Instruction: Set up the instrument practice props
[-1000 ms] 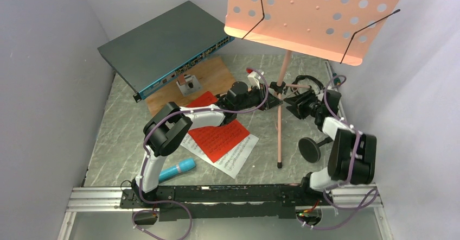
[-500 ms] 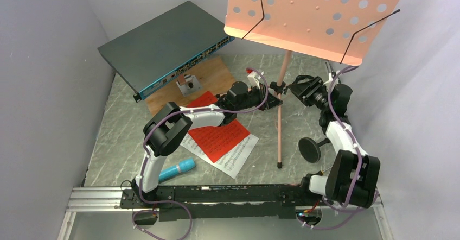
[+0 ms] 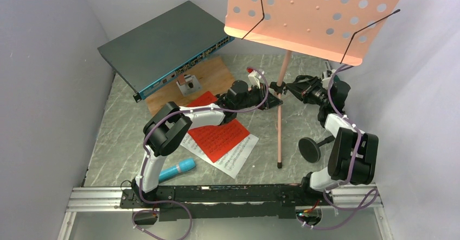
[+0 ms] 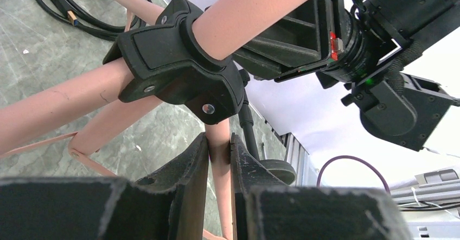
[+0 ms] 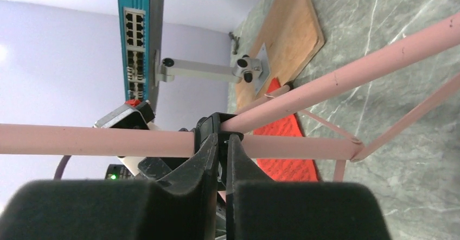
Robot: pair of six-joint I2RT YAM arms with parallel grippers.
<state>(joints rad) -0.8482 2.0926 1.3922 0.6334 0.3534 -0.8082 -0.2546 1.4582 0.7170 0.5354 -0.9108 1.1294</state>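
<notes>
Music stand (image 3: 285,66), salmon-pink: upright on the table (image 3: 119,142) near the network switch (image 3: 163,44); likely light, top-heavy, tubes stiff and slick, so you hold low at its black hub (image 4: 179,61), where your left end effector (image 4: 219,158) clamps a leg (image 4: 221,207) and your right end effector (image 5: 222,142) sits nearly closed, grip unclear.

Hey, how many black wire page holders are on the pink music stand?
2. The left holder slants across the left side of the music stand; the right holder slants across its right side. None seems hidden.
</notes>
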